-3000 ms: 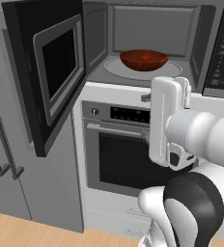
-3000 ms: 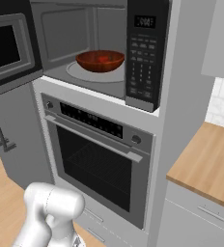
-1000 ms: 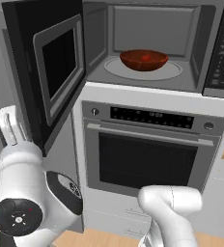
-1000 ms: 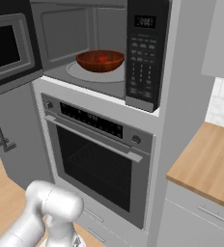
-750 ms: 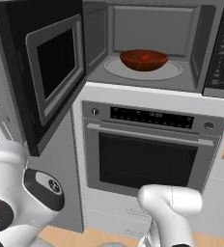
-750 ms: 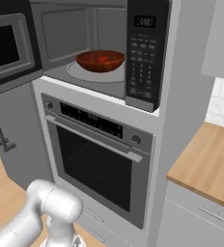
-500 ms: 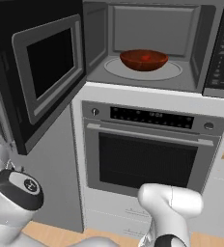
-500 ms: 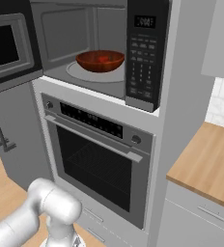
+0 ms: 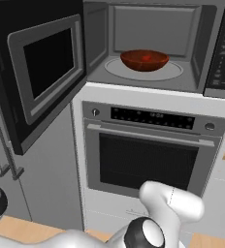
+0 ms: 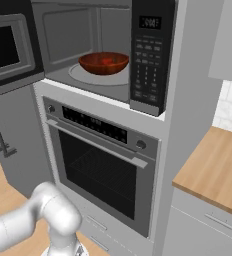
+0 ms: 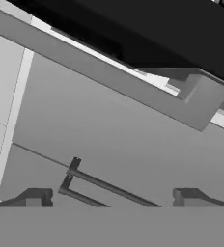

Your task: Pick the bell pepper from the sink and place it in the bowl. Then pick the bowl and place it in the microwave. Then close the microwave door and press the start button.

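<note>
- The microwave is built into the cabinet column above the oven; its grey cavity stands open to view.
- The bowl, reddish-brown and glossy, sits on the round turntable plate inside the cavity, roughly at its centre.
- A small red item, the bell pepper, shows inside the bowl; its outline is hard to separate from the bowl's surface.
- The microwave door is swung partly open on the left, hinged at the left edge, with its dark window and grey inner frame facing the cavity.
- The keypad strip runs down the right side of the microwave, with a small display at its top.
- The oven below has a control panel, a knob at each end and a long bar handle above its glass door, which is closed.
- A wooden countertop lies to the right of the cabinet column.
- The hand is released, with both dark fingertips set wide apart and nothing between them.
- In the hand view the hand faces a grey cabinet front with a slim bar handle, and the underside of the black door crosses the upper part of that view.
- The hand touches neither the door nor the handle, as far as can be told.
</note>
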